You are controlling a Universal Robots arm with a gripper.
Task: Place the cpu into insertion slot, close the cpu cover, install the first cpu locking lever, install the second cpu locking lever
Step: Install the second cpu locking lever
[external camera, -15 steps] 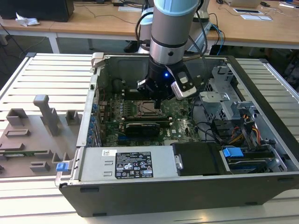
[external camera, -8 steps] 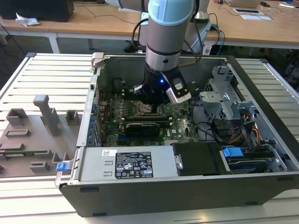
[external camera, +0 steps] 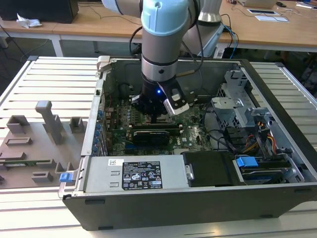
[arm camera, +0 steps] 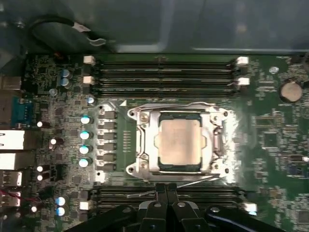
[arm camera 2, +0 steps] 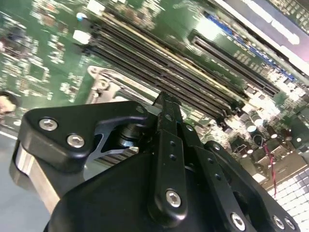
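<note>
The cpu (arm camera: 179, 141) sits in the insertion slot (arm camera: 145, 145) with the cpu cover (arm camera: 212, 126) closed over it. The end effector (arm camera: 165, 189), fingers clenched together and empty, hovers beside the socket edge. The lever-locking step is judged current; pressing a lever demands precise tip alignment.

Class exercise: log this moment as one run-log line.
cpu: in slot | cover: closed | gripper: jaws shut, empty, beside socket
</note>
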